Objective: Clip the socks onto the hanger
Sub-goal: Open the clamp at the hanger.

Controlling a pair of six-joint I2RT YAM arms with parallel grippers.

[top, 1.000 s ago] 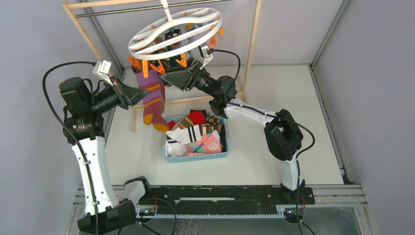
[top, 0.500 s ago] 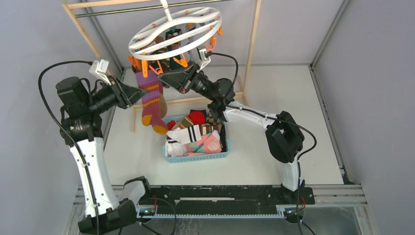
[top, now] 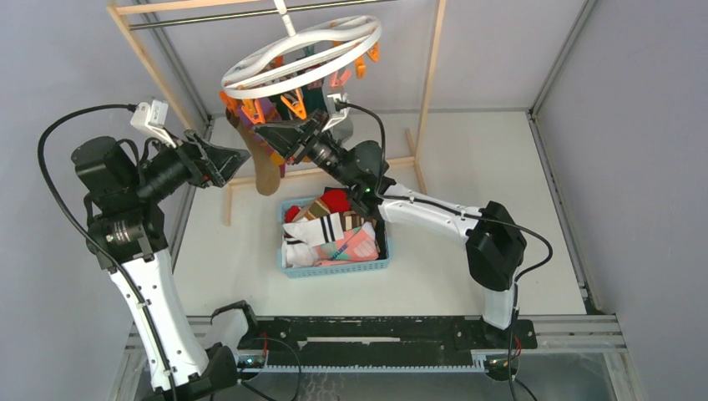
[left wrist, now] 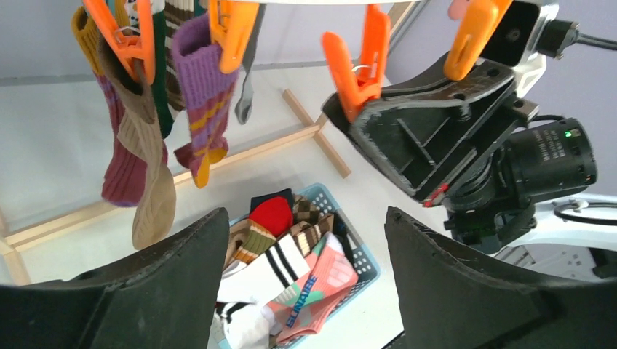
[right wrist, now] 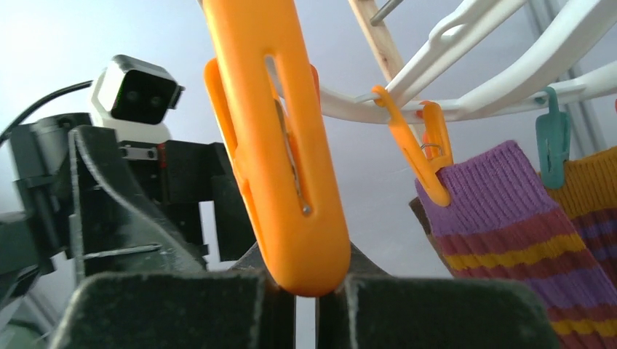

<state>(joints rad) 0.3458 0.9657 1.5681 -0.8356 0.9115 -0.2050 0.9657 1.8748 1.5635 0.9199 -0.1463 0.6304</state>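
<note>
Socks on hanger, between left tool and right tool, above and behind basket.

My right wrist view crops the orange clip at top and the purple striped sock at lower right.

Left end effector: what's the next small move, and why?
Probably lower the left end effector toward the socks in the basket: it is open and empty, the purple striped sock hangs clipped, and the right end effector pinches an orange clip on the hanger.
</note>
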